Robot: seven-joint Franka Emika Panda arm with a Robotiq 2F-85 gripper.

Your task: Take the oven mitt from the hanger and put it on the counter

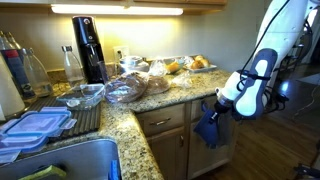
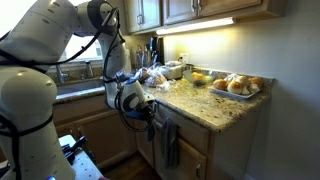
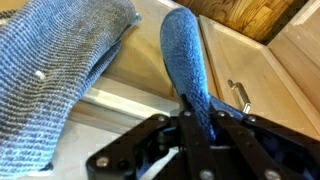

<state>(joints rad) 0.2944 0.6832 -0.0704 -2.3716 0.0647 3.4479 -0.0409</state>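
The deep blue oven mitt (image 3: 185, 60) hangs in front of the light wooden cabinets below the counter edge. In the wrist view my gripper (image 3: 200, 125) is shut on the mitt's upper part, with the fabric pinched between the two fingers. In an exterior view the gripper (image 1: 217, 106) is just below the rounded edge of the speckled granite counter (image 1: 130, 115), and the mitt (image 1: 209, 128) dangles under it. The gripper (image 2: 150, 115) and counter (image 2: 200, 105) also show from the opposite side.
A paler grey-blue towel (image 3: 50, 70) hangs right beside the mitt. A metal cabinet handle (image 3: 238, 95) is close by. On the counter are plastic bags (image 1: 130, 85), a black soda maker (image 1: 88, 45), a tray of bread (image 1: 190, 65), containers (image 1: 35, 125) and a sink (image 1: 70, 160).
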